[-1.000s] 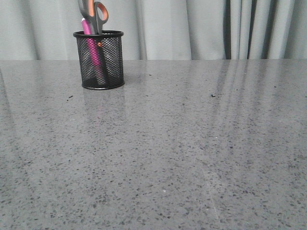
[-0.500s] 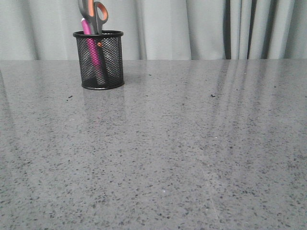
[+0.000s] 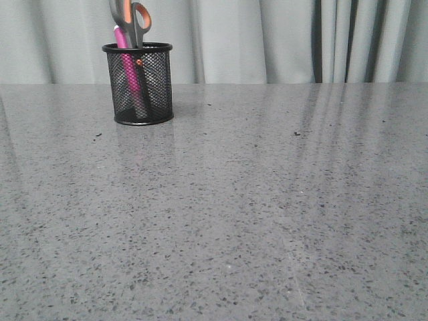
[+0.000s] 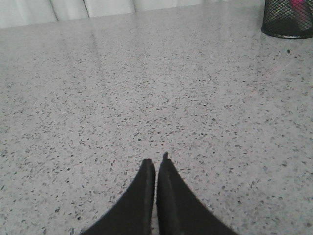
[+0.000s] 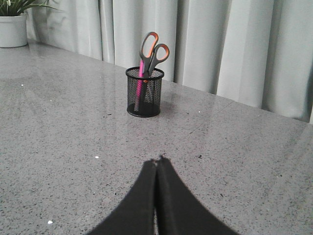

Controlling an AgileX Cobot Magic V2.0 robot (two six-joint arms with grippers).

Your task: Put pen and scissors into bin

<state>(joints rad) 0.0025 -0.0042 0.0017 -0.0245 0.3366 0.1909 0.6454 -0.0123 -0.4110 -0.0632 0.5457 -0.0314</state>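
The pen stood inside the bin, leaning against the mesh wall with its pink barrel showing through and its top just above the rim; the scissors stood in the same bin, blades down, the orange-lined loops well above the rim; in the right wrist view both showed again, pen and scissors upright in the bin; by the look of it the task was done. As a judgement, the pen would be light, stiff and smooth, apt to roll or slip, best pinched across the middle of the barrel; the scissors would be heavier, rigid and top-heavy at the loops, best taken at the pivot or just below the handles; the bin seemed light and easy to tip if either were pulled sideways, so a straight lift would suit. The bin stood at the far left of the speckled table, before a grey curtain; a potted plant sat at a far corner. The left gripper hung over bare table, well apart from the bin, its jaws pressed together on nothing; the right gripper likewise had its jaws together, empty, well short of the bin.
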